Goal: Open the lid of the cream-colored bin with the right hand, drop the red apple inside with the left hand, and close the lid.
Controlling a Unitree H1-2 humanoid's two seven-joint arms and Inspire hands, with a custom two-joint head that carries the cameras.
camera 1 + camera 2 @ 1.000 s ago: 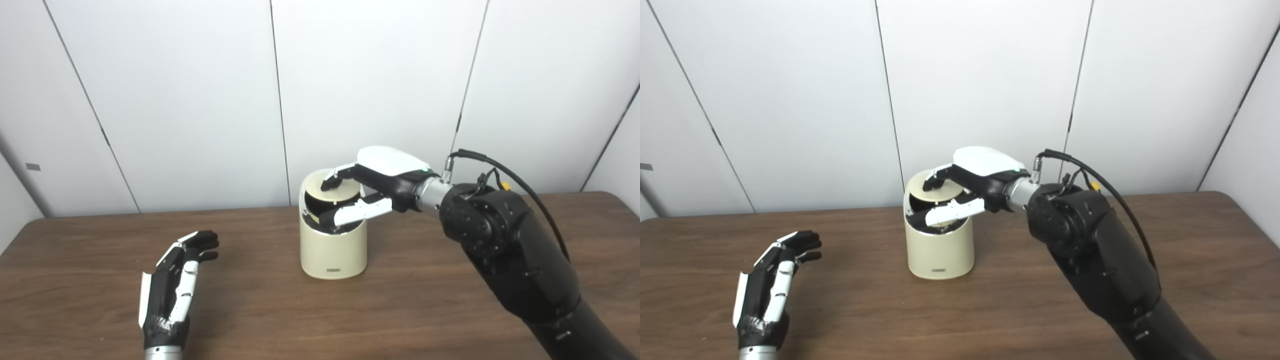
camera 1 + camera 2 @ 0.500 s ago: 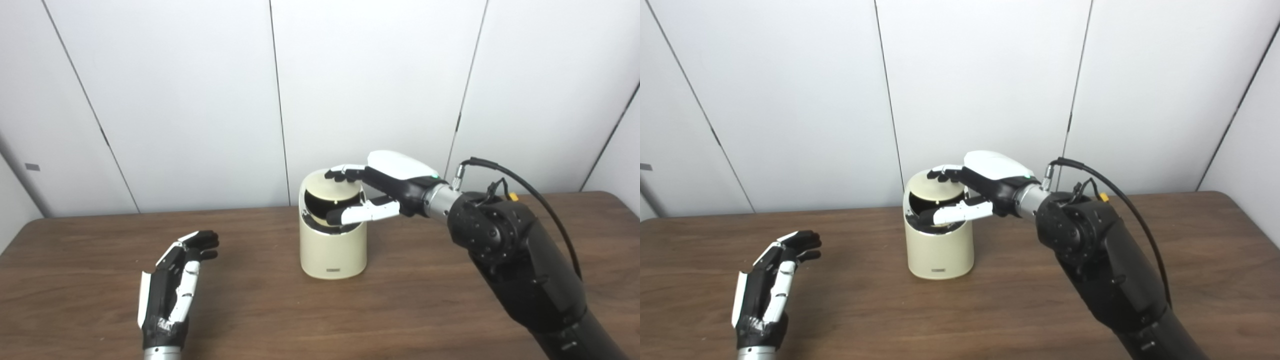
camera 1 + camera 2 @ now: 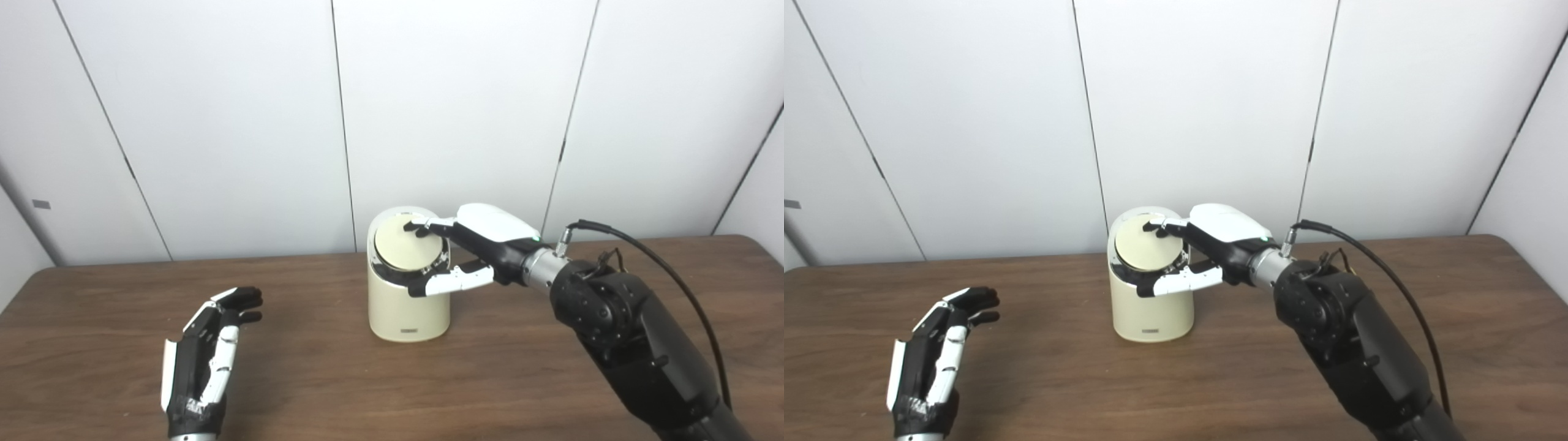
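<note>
The cream-colored bin [image 3: 407, 303] stands upright at the centre of the tabletop [image 3: 520, 380]. Its round lid [image 3: 407, 247] sits tilted in the bin's top opening. The right hand [image 3: 474, 248] rests at the bin top, fingertips [image 3: 413, 228] on the lid's upper edge, thumb below its rim, fingers spread and grasping nothing. The left hand [image 3: 205, 361] hovers well apart to the left, fingers partly curled, empty.

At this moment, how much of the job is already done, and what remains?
No apple shows on the table or in the left hand, so it is probably already inside the cream-colored bin. The lid is still tilted in its opening, with the right hand's fingertips on its edge. What remains is pressing it down flat and pulling that hand away.
</note>
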